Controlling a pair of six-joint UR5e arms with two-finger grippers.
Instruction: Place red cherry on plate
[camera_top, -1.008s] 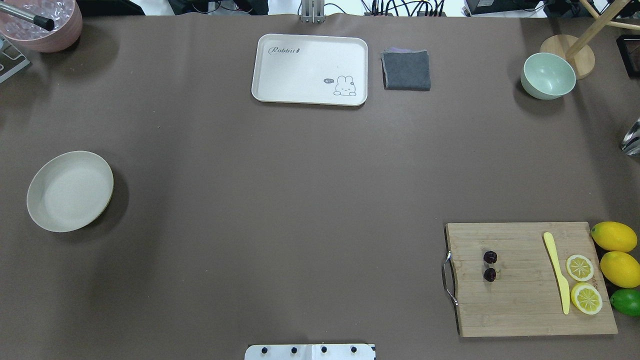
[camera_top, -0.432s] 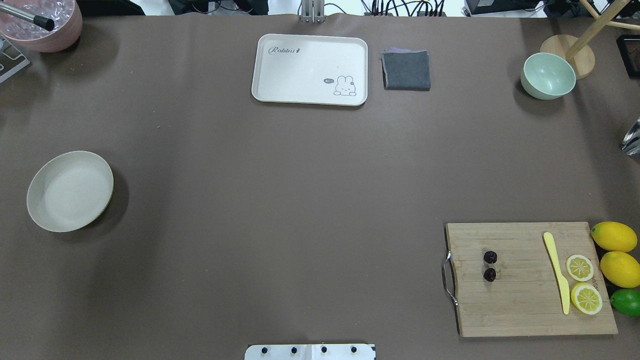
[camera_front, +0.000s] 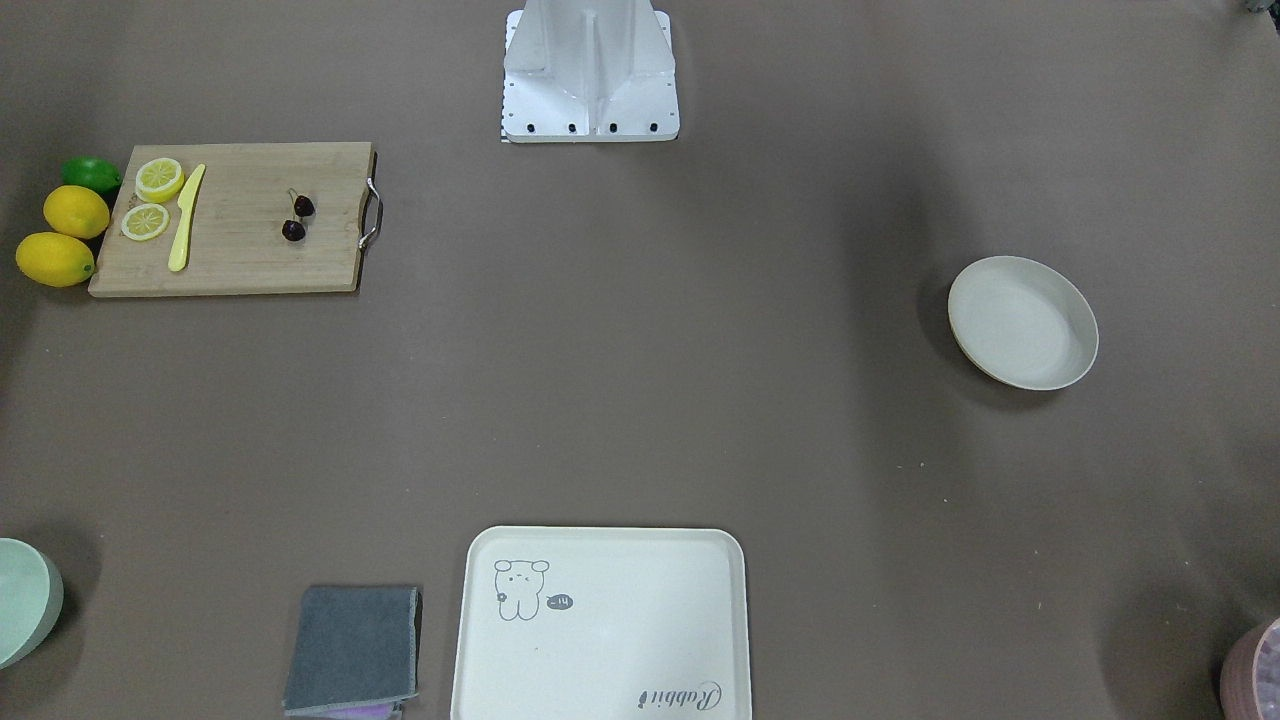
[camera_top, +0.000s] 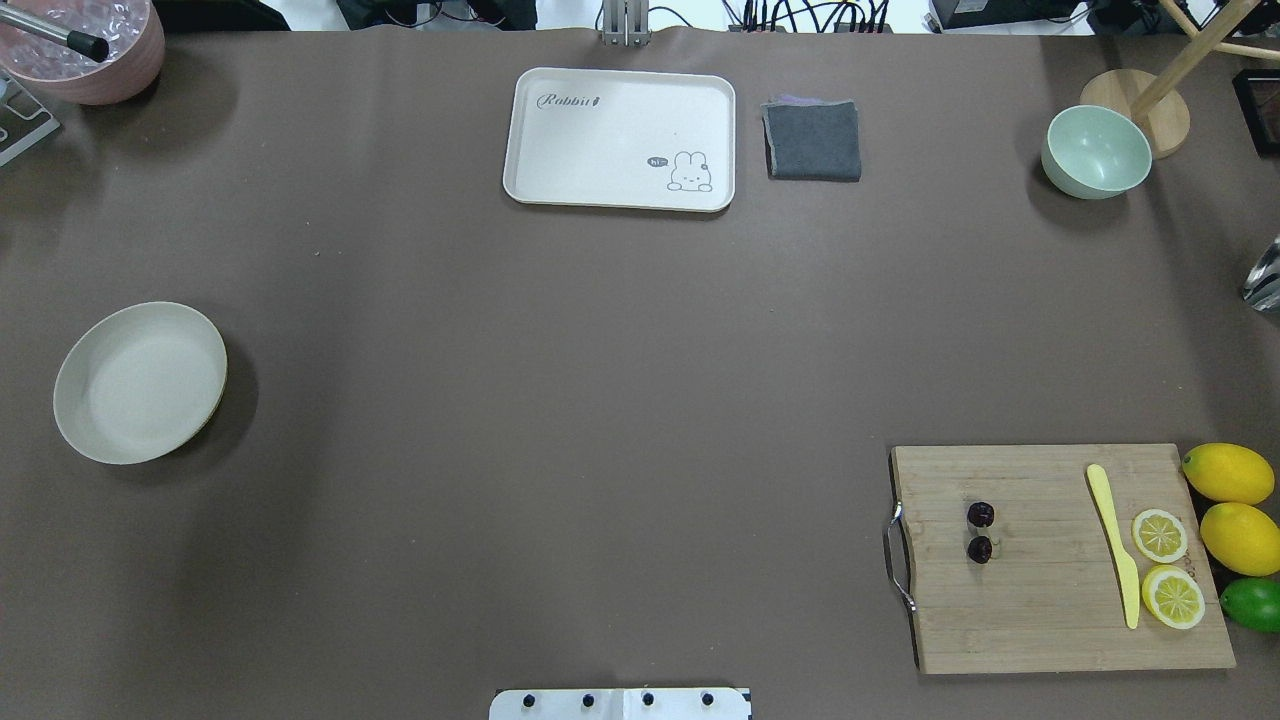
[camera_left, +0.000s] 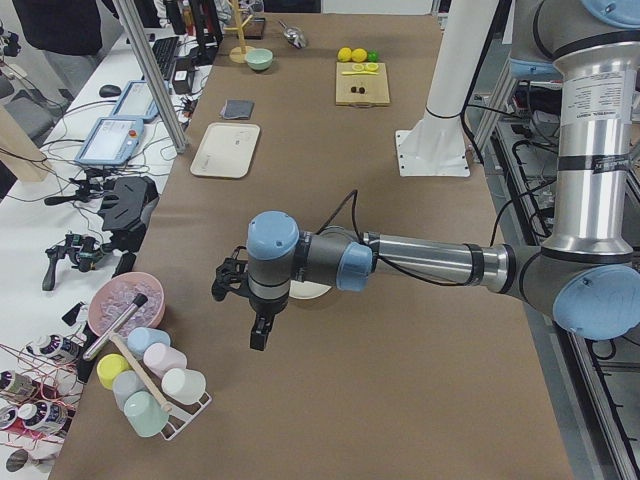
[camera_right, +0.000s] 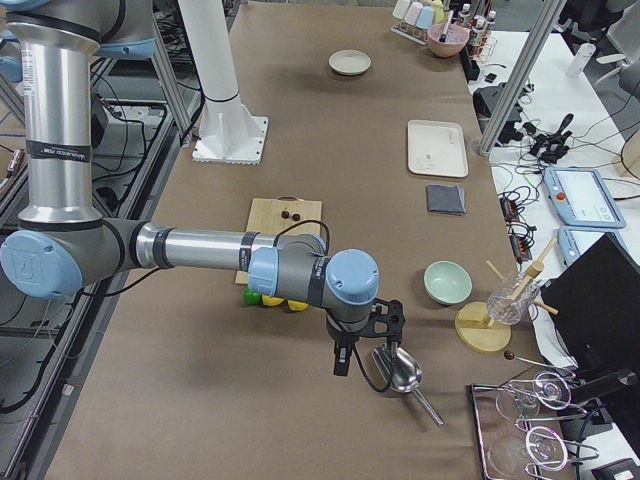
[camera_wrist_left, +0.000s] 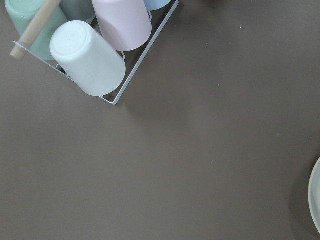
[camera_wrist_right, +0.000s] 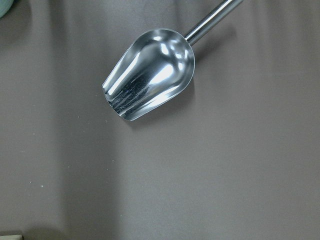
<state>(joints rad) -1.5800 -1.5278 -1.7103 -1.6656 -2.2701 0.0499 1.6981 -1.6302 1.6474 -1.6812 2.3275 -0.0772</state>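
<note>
The red cherry (camera_top: 981, 514) is a pair of tiny dark fruits lying on the left part of a wooden cutting board (camera_top: 1050, 600), also seen as the cherry (camera_front: 293, 230) in the front view. The plate (camera_top: 140, 382) is round, cream-white and holds nothing, far off at the table's left; the same plate (camera_front: 1022, 322) shows in the front view. My left gripper (camera_left: 258, 335) hangs past the plate near a cup rack, and I cannot tell whether it is open or shut. My right gripper (camera_right: 340, 360) hovers beside a metal scoop, far from the cherry, and I cannot tell its state either.
On the board lie a yellow knife (camera_top: 1115, 545) and two lemon slices (camera_top: 1160, 535); two lemons (camera_top: 1228, 473) and a lime (camera_top: 1252, 604) sit beside it. A cream tray (camera_top: 620, 138), grey cloth (camera_top: 812, 140) and green bowl (camera_top: 1096, 152) line the far edge. A steel scoop (camera_wrist_right: 150, 75) lies under the right wrist.
</note>
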